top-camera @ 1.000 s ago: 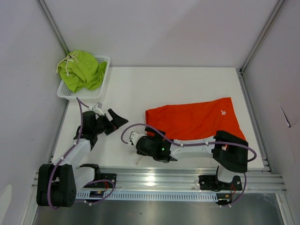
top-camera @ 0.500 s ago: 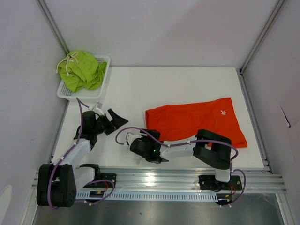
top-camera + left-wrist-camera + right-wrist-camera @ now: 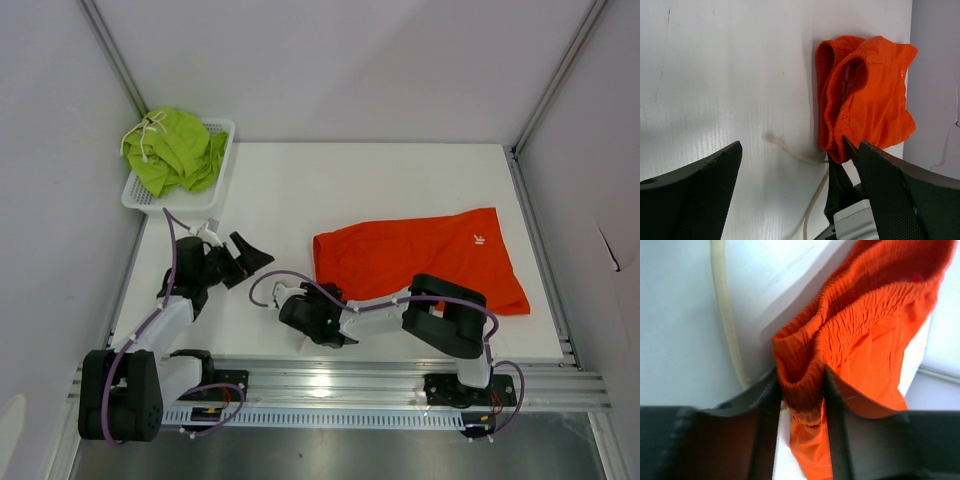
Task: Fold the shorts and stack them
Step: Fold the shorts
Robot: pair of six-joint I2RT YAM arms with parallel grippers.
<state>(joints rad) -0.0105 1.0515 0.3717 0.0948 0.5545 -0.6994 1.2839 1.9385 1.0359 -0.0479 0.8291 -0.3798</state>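
— Overhead?
— The green shorts (image 3: 175,148) fill the basket (image 3: 222,135); the orange shorts (image 3: 415,262) lie well right of it
— Left wrist?
— The left gripper (image 3: 799,160) is spread wide and empty, the shorts beyond its fingers
— Right wrist?
— The right gripper (image 3: 800,375) clamps the orange shorts' waistband between its fingers

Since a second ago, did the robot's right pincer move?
Yes. The right pincer came down a little toward the table, and it now pinches the waistband of the orange shorts.
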